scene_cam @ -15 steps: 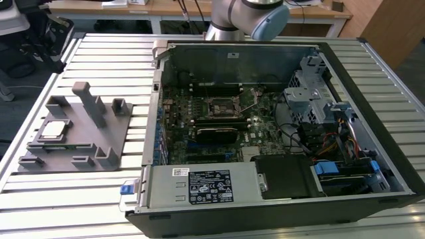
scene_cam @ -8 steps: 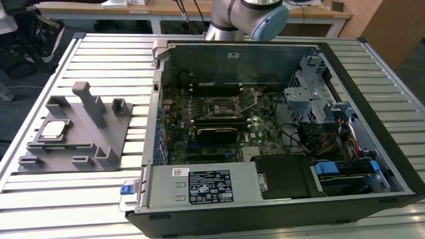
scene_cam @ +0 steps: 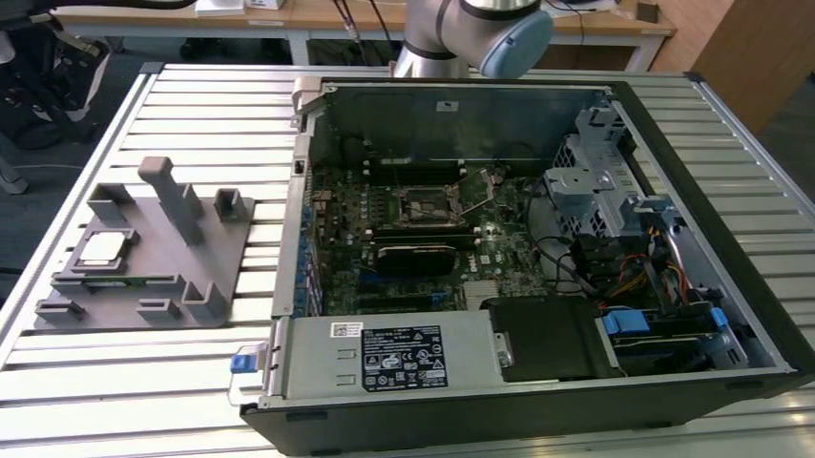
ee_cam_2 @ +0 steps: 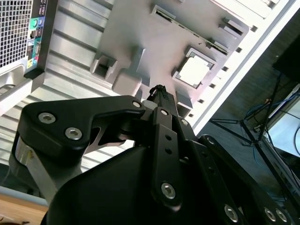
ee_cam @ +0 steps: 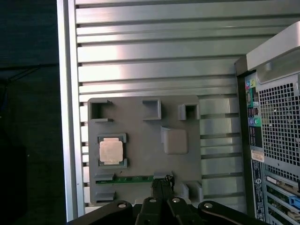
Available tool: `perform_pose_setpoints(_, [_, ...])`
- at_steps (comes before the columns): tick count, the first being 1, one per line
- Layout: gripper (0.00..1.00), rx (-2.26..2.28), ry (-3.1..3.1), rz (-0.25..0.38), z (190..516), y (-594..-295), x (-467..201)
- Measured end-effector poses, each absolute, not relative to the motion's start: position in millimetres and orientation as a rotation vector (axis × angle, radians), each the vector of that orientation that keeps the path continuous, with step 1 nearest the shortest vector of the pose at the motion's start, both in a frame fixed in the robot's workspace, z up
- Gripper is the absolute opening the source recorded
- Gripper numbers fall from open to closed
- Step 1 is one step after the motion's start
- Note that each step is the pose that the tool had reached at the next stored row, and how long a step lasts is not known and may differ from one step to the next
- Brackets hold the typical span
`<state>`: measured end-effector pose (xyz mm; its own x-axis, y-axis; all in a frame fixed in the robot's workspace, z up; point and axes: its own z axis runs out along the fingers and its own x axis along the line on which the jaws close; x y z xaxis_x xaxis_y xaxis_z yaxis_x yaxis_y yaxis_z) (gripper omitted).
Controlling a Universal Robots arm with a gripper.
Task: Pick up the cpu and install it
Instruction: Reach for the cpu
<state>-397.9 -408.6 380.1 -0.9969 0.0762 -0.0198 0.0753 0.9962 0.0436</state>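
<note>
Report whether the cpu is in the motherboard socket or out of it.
Out. The cpu lies flat in a recess of the grey holder block, on the slatted table outside the computer case.

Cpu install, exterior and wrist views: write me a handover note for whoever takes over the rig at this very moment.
Tool: shut, holding nothing, up over the edge of the grey holder block and clear of it.
Cpu: lying flat in its recess on that block, beside the open computer case, on the exterior view's left.
Socket: inside the case, no cpu in it.
Done: nothing.
Left: the whole pick-up and install.
</note>
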Motion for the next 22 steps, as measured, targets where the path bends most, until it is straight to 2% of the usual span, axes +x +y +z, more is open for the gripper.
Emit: perform_pose_setpoints(22, [0.11, 0.118, 3.119, 0.067, 371.0, -419.1, -441.2])
